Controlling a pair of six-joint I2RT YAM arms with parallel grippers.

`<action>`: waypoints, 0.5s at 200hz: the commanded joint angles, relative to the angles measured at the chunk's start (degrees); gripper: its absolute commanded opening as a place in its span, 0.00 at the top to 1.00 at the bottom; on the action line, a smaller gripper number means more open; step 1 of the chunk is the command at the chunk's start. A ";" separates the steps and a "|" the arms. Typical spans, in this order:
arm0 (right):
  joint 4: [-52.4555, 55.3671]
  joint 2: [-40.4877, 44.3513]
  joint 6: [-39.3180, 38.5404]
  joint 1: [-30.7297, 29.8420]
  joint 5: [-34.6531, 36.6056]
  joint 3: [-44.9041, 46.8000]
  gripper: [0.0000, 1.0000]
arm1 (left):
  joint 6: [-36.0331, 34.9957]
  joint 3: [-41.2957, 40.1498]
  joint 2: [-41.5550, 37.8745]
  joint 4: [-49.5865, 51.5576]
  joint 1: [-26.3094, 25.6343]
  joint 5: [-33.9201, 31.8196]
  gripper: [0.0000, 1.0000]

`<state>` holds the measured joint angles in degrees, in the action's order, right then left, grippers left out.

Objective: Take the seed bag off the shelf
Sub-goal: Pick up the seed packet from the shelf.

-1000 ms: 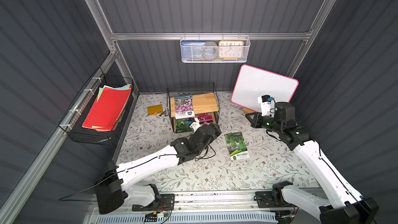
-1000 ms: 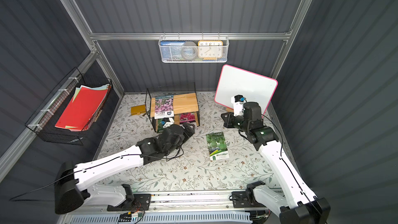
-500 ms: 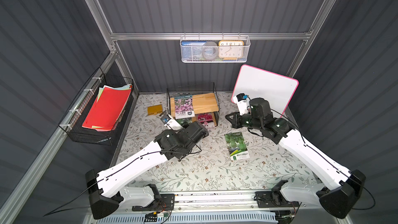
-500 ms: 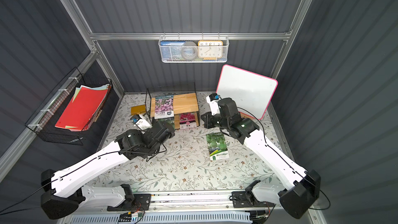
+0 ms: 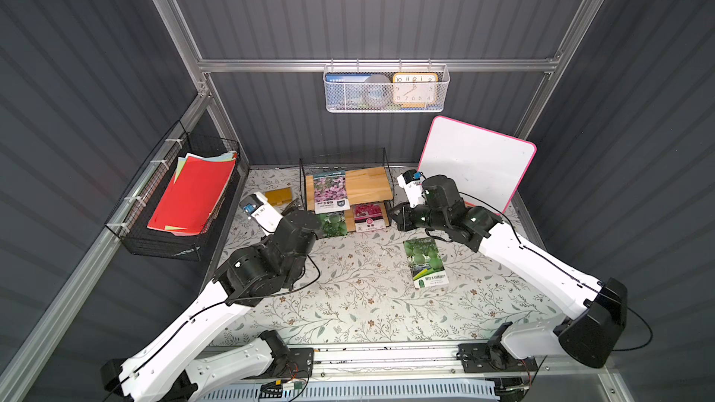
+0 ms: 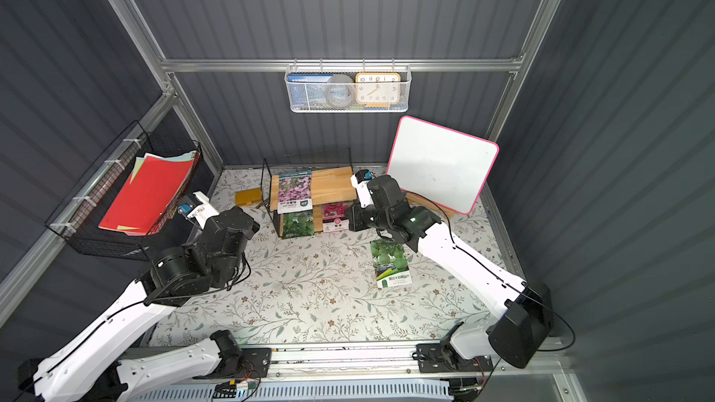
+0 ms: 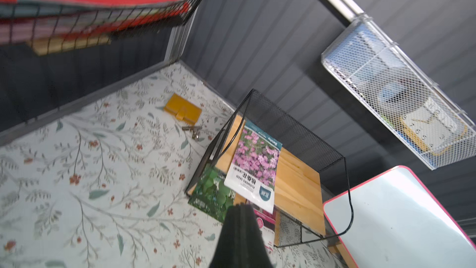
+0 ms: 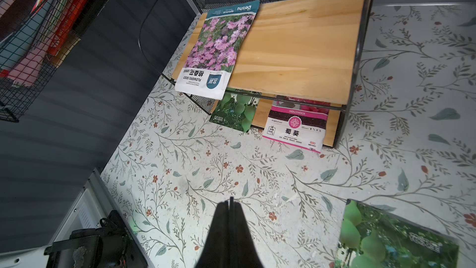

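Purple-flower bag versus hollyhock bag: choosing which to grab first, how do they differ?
The purple-flower bag lies on the top board, fully exposed; the hollyhock bag lies on the lower board, partly hidden beneath. The purple-flower bag has a teal header, the hollyhock bag a magenta band. Both overhang the front.

Pink-flowered seed bag [image 5: 329, 191], pale-wood black-wire shelf [image 5: 367, 185], floral-print table [image 5: 367, 295], red papers [image 5: 193, 195], pink-edged white board [image 5: 476, 164]
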<state>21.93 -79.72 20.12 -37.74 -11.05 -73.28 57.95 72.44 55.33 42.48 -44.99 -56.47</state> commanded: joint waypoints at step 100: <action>-1.12 -5.97 0.38 -0.49 -2.53 -5.27 1.00 | -45.22 10.38 10.82 -33.80 32.25 36.13 1.00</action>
<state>21.04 -84.93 20.18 -37.95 -12.45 -76.71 17.47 83.44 62.65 13.41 -22.39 -38.81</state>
